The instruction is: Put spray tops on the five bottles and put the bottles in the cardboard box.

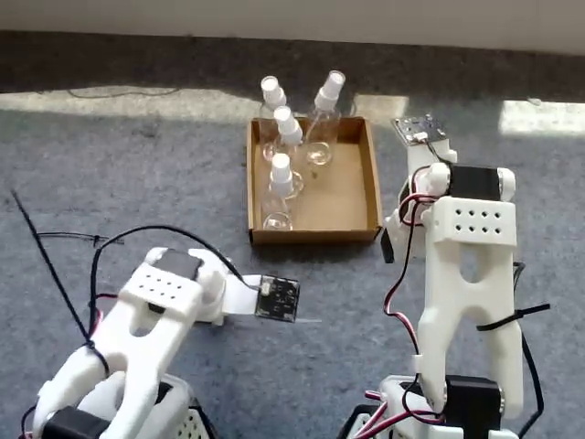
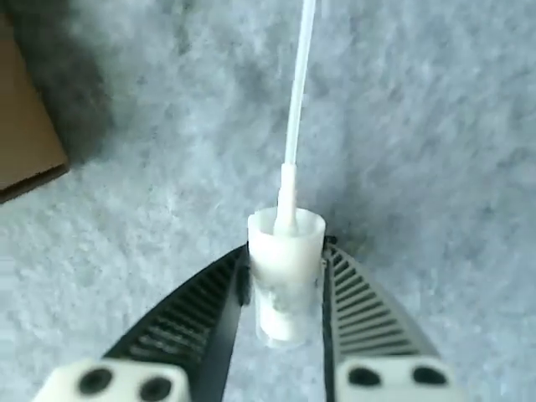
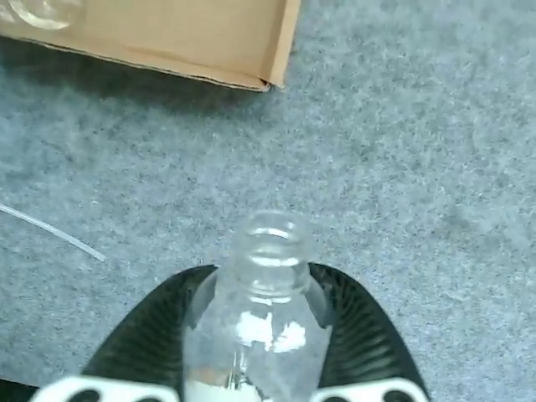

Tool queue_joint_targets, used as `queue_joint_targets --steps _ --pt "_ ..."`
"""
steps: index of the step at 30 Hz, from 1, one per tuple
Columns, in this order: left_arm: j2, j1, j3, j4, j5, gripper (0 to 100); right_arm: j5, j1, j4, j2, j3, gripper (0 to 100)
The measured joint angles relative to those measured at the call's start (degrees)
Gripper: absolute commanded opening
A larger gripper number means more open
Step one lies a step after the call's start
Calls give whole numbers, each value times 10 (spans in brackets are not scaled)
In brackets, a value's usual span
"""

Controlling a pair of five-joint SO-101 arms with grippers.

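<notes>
Spray top: a white spray top is clamped between the jaws of the left claw, held up off the counter.
Dip tube: its thin dip tube runs straight out ahead of that claw. This is the long axis that has to be aimed.
Bottle: one clear bottle with no top is gripped round its shoulder by the right claw, with its body back between the jaws.
Neck: the open neck points forward out of the right claw, over bare grey counter.
Tube to neck: in the right wrist view a thin white tube end, most likely the far end of the dip tube, lies off to one side of the neck and apart from it. I judge the two are not lined up.
Arms: in the high view the left arm is at lower left and the right arm at right.
Coming move: as I read it, the tube tip must come across to the neck and its axis must swing into line with the bottle's. So slender a tube could easily miss the mouth.
Box: the cardboard box sits in the upper middle of the high view, beyond both arms. Four capped bottles stand along its left side and far end.
Progress: this looks to be the fifth and last bottle, not yet capped.
</notes>
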Motion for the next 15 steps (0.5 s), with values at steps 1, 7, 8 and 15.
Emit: queue_joint_targets --steps 1,7,8,15 --pt "0 -24 -14 4 -11 71 0 0 0 0 0 3" --pt "0 -108 -61 1 -30 73 0 0 0 0 0 3" --pt "0 -114 -62 -11 -31 73 0 0 0 0 0 3" --pt "64 -149 -64 -111 -32 73 -1 0 0 0 0 3"
